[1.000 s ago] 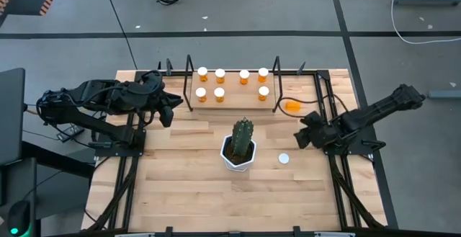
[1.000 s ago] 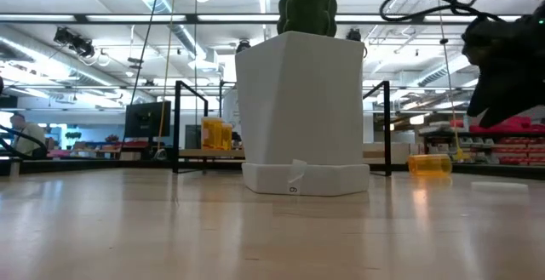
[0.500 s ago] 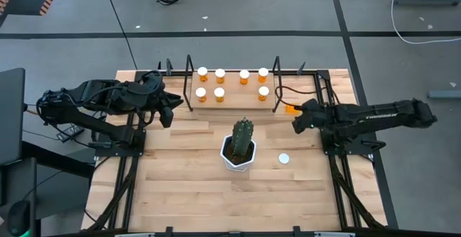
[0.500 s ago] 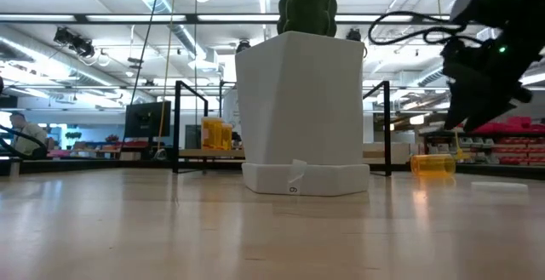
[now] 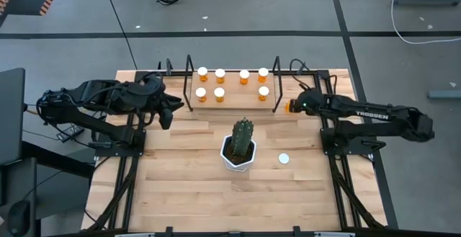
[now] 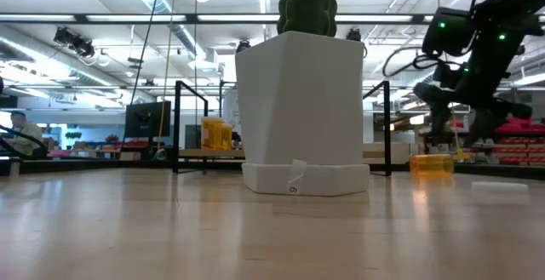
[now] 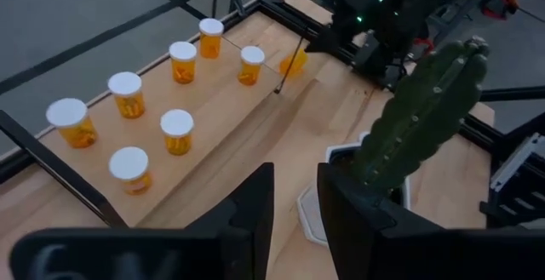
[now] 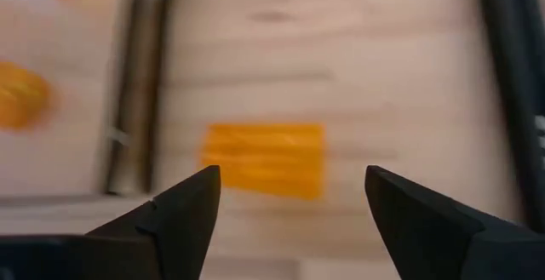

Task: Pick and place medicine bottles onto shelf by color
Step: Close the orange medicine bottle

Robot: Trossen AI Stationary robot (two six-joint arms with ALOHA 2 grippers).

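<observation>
Several orange medicine bottles (image 5: 220,75) with white caps stand in two rows on the wooden shelf (image 5: 238,93), also seen in the left wrist view (image 7: 177,131). One orange bottle (image 5: 290,106) without a cap lies on its side on the table just right of the shelf's right end (image 8: 264,159). My right gripper (image 8: 289,199) is open and hovers over this bottle, one finger on either side of it, apart from it (image 6: 456,135). My left gripper (image 5: 167,111) waits left of the shelf, slightly open and empty (image 7: 294,208).
A green cactus in a white pot (image 5: 240,145) stands mid-table in front of the shelf. A loose white cap (image 5: 284,159) lies on the table right of the pot. Black frame rails and cables run along the table's right side (image 5: 324,96).
My right gripper has gone toward the table's far edge and a little left, from beside the cactus pot to above the lying bottle by the shelf's right end, its arm stretching out. The bottle has not moved.
</observation>
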